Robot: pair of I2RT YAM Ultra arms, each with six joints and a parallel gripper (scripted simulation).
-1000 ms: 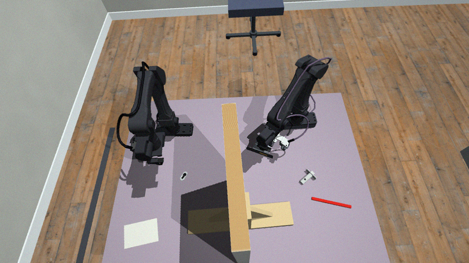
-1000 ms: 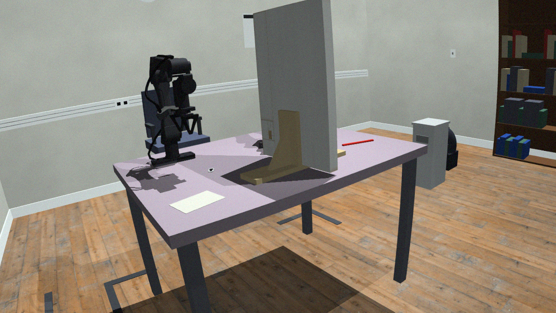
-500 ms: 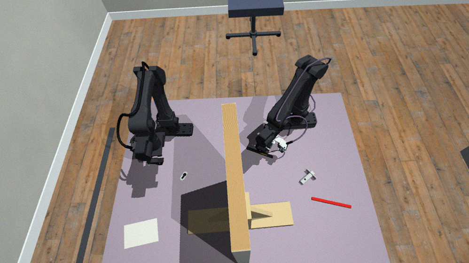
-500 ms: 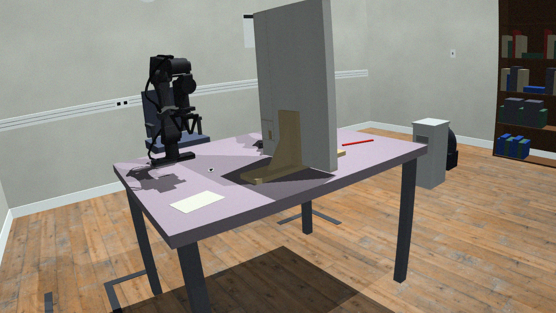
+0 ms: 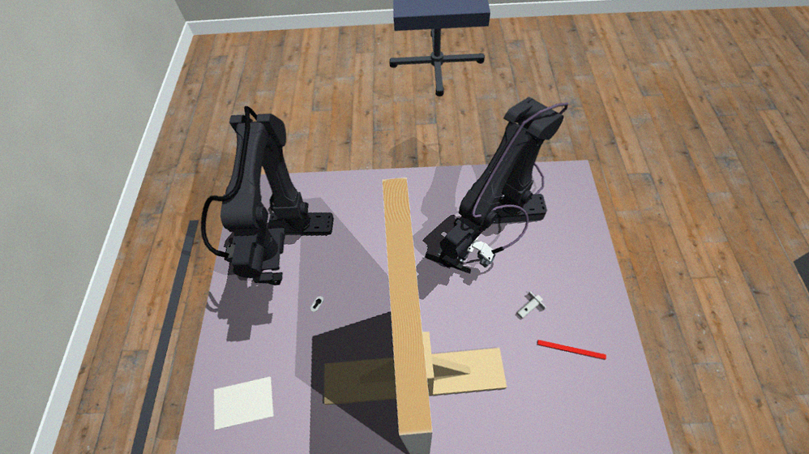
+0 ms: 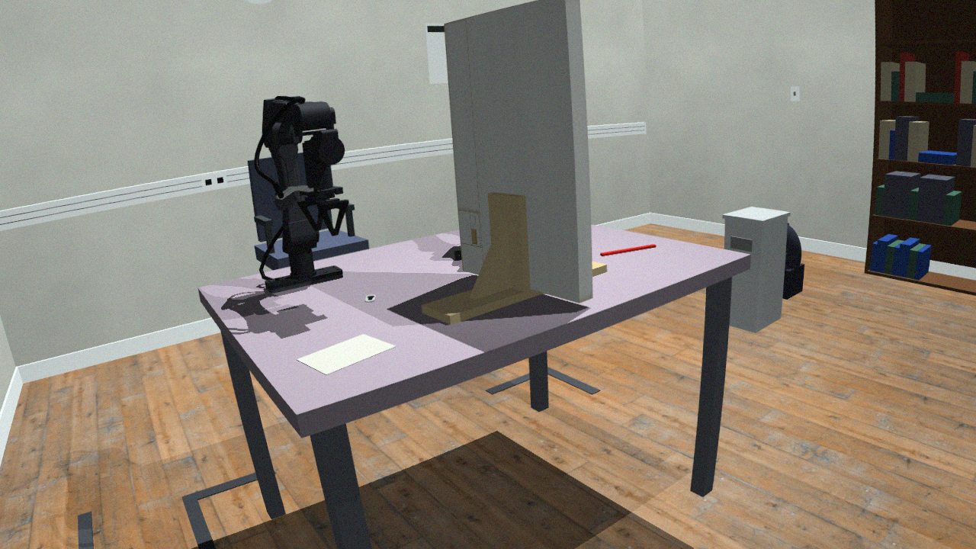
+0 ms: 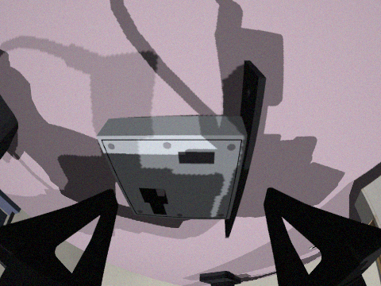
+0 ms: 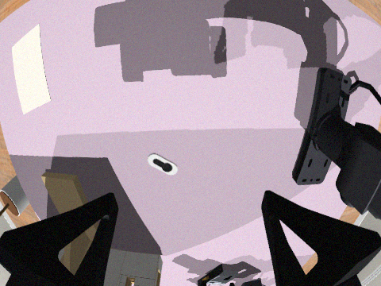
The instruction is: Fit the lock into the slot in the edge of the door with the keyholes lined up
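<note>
The lock (image 7: 198, 183) (image 5: 435, 259) lies on the table, its grey case showing a keyhole and a rectangular opening, its long black plate along one side. My left gripper (image 7: 189, 199) is open above it, with the case between and beyond the fingertips in the left wrist view; nothing is gripped. The door (image 5: 403, 284) (image 6: 518, 136) stands upright beside the lock. Its face shows a small opening in the exterior view; the edge slot is not clearly seen. My right gripper (image 8: 188, 202) (image 5: 268, 278) (image 6: 330, 233) is open and empty, high above the table on the door's other side.
Wooden feet (image 5: 475, 364) (image 6: 443, 315) brace the door. A small white keyhole cover (image 5: 313, 307) (image 8: 152, 157) lies on the right arm's side, near a paper sheet (image 5: 242, 402) (image 6: 345, 353) (image 8: 32, 71). A pale fitting (image 5: 523, 309) and a red stick (image 5: 571, 349) (image 6: 627, 249) lie on the left arm's side.
</note>
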